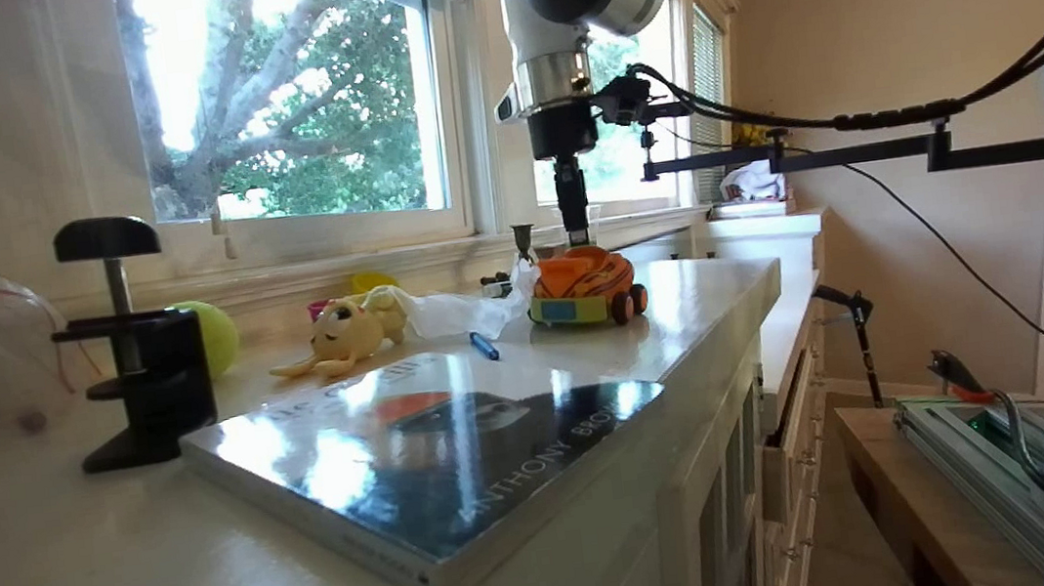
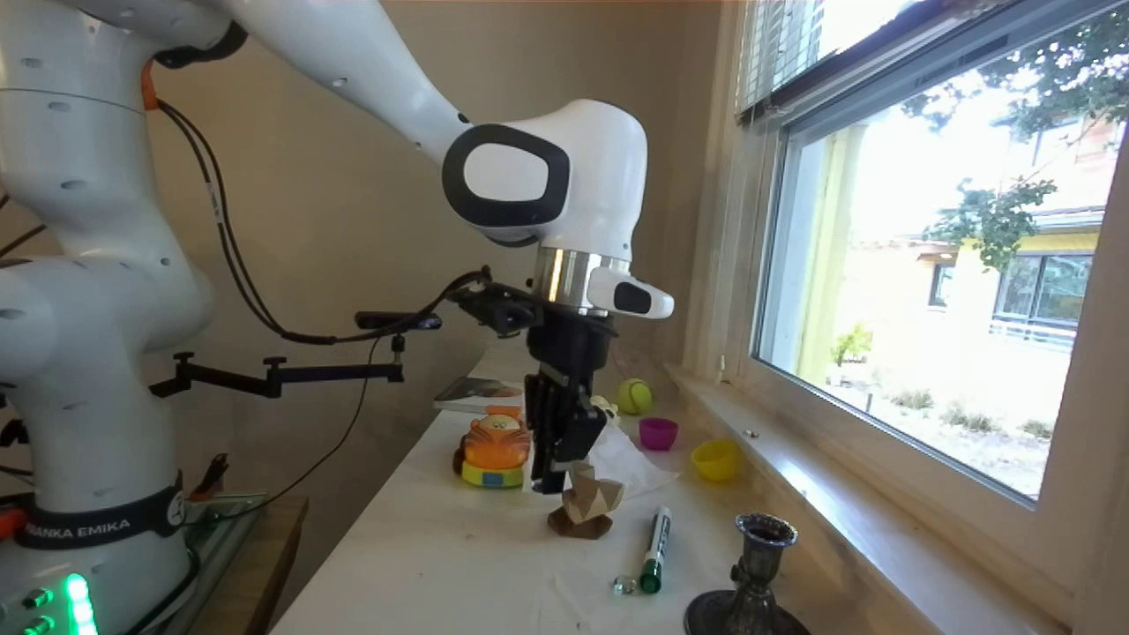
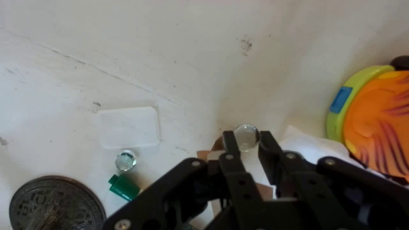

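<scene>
Clearly, a small, clear, round glass bead (image 3: 246, 136) sits closest to me, its rim bright and its middle pale where the white counter (image 3: 191, 64) shows through. It is between the tips of my black two-fingered pincer (image 3: 248, 140), which is drawn narrow on it, a finger (image 3: 231, 142) against either side; in the exterior views I cannot make the bead out. My pincer points down over the counter, almost plumb in an exterior view, and my white jointed arm (image 2: 353, 70) slopes down to the wrist (image 2: 573, 273), which is bent so the fingers hang below it.

Just beside my fingers, and partly hidden under them in the wrist view, is a faceted tan-and-brown figure (image 2: 589, 503) that looks wooden. Near it lie a crumpled white sheet (image 3: 311, 147) and a rounded orange toy car (image 3: 380, 124) with a lime-green base. On the opposite side I see a second clear glass gem (image 3: 125, 160) next to a green-capped white marker (image 2: 657, 547), a frosted rectangular plastic piece (image 3: 129, 127) and a dark ornate metal candlestick (image 2: 754, 573).

Farther along the counter are a yellow cup (image 2: 716, 462), a magenta cup (image 2: 658, 434), a yellow-green tennis ball (image 2: 634, 397) and a glossy dark paperback book (image 1: 423, 461). At the back, a wide white-framed window (image 1: 318, 228) shows a leafy tree (image 1: 285, 113).
</scene>
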You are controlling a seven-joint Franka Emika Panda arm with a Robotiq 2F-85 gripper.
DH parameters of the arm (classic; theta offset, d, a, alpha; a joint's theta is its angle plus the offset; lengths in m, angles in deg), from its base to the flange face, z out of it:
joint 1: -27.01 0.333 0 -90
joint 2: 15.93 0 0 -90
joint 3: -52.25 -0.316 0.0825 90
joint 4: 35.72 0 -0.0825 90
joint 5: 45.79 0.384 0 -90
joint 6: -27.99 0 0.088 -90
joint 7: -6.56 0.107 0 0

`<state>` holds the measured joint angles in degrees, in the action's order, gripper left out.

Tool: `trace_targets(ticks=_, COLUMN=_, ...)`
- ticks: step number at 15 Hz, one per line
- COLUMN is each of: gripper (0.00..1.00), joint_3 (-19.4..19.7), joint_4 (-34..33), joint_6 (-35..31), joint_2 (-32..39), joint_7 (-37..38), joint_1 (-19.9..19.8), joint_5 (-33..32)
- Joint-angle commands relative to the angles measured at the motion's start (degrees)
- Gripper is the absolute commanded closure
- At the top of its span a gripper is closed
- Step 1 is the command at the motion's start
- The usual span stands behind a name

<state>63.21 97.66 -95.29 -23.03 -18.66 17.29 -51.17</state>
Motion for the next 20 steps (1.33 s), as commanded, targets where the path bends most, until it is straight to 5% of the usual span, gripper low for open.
trace_targets(ticks=1, gripper=0.93, joint_3=0.54, joint_4=-4.85, joint_6=0.51, joint_2=2.07, joint_7=-2.56, joint_1=0.27, joint_5=0.22)
trace_targets(ticks=20, gripper=0.93, joint_3=-4.14, joint_4=-22.81, joint_6=0.26, joint_2=15.25, joint_7=-9.99, joint_1=1.27, joint_5=4.19)
